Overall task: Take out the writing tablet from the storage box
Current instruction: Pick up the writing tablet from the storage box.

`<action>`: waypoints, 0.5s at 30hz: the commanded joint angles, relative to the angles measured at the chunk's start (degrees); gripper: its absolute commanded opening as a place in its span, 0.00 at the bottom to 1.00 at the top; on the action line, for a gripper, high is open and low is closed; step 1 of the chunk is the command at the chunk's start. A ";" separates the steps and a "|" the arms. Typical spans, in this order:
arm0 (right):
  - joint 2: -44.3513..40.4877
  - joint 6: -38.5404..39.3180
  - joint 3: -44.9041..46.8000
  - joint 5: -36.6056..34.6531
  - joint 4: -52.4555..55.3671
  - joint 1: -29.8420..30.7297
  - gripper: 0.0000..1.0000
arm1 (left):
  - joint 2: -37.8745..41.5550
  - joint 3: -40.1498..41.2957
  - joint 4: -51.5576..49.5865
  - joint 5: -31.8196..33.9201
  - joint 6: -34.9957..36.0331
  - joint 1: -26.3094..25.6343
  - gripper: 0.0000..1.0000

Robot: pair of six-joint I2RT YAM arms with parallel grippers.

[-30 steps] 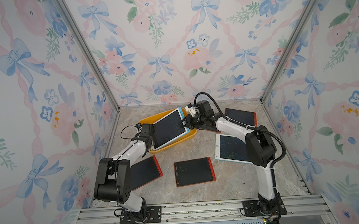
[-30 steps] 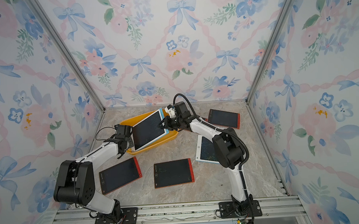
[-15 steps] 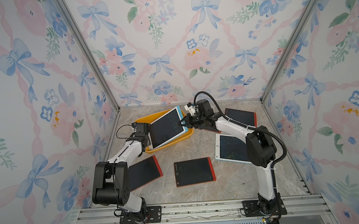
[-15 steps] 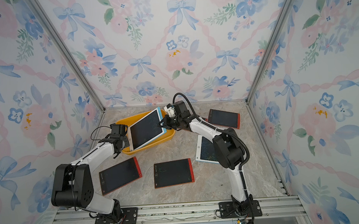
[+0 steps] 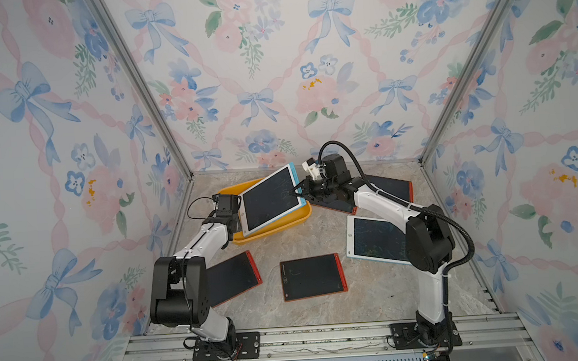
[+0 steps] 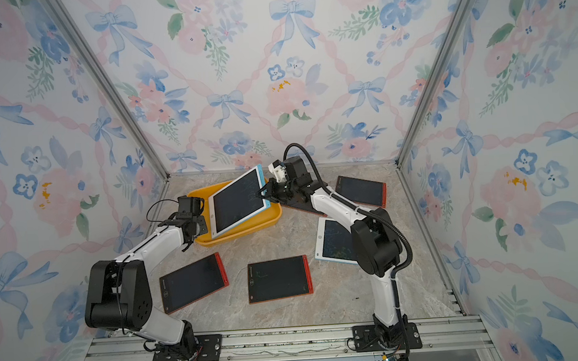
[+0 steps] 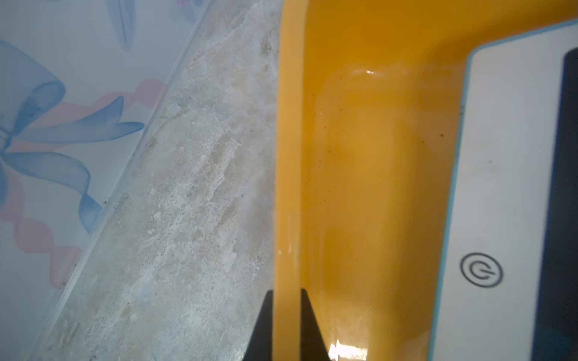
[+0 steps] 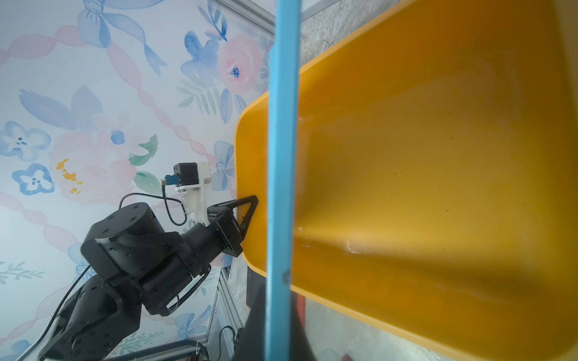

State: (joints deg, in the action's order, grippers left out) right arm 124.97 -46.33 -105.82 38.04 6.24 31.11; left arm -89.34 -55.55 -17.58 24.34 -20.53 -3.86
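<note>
Pinching the tablet by its blue edge, the right gripper is clamping shut on it and holding it tilted above the box, gripped end raised. The left gripper is gripping the box's rim, one finger on each side, jaws nearly closed. The box is sitting at the back of the table; a white tablet and several red tablets are lying flat apart from it.

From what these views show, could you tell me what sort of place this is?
Probably a staged robot test booth: floral wallpaper panels in an aluminium frame, two arms bolted to a front rail.
</note>
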 commanded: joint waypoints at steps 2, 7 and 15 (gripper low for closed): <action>-3.88 -1.95 1.17 0.15 -4.12 -1.38 0.04 | -1.65 -1.69 -2.30 3.67 3.80 1.37 0.00; -6.76 -2.35 2.66 -0.19 -4.79 -2.59 0.04 | -2.84 -2.94 -2.38 4.49 5.34 2.44 0.00; -11.12 -4.79 7.97 0.23 -8.52 -5.26 0.03 | -5.94 -5.35 -2.52 5.90 7.33 4.31 0.00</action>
State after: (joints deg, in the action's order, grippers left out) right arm 116.25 -49.58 -99.66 37.47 2.35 27.16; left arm -93.14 -59.53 -17.87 24.23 -17.34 -0.60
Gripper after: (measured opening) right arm 0.082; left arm 0.086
